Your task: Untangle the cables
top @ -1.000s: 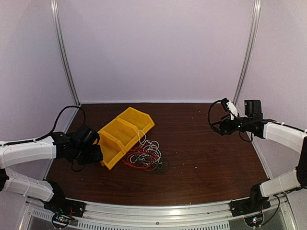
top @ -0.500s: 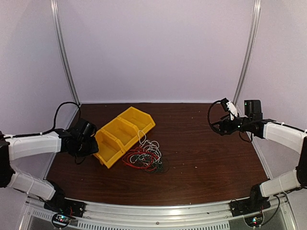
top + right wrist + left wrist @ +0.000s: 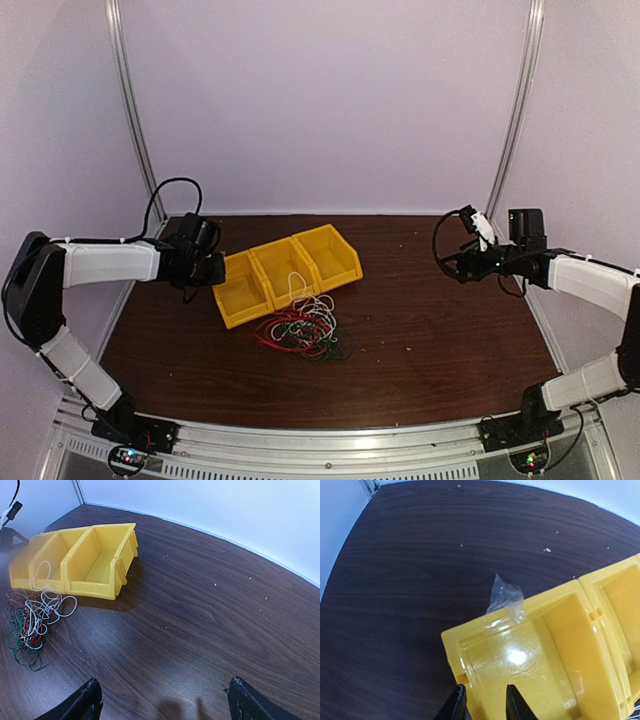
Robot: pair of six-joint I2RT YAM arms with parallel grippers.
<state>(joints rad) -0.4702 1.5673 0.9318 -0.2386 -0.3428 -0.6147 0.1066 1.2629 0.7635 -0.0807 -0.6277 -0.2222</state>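
Observation:
The cables [image 3: 301, 326] lie as one tangled heap of red, white and dark green wire on the brown table, just in front of a row of three joined yellow bins [image 3: 291, 268]. One white loop hangs over a bin's front wall. My left gripper [image 3: 215, 270] is part open over the end wall of the leftmost bin [image 3: 535, 655], one finger outside and one inside, as the left wrist view [image 3: 482, 706] shows. My right gripper [image 3: 462, 262] hovers open over bare table at the far right, well away from the cables [image 3: 31, 625].
A scrap of clear plastic [image 3: 506, 598] sticks up from the rim of the leftmost bin. The bins [image 3: 95, 560] stand left of centre. Purple walls and metal corner posts [image 3: 132, 110] close the table at the back and sides.
My left gripper has partly closed over the bin's end wall and swung toward the back, turning the row of bins from a diagonal to nearly side-to-side. The right arm has not moved.

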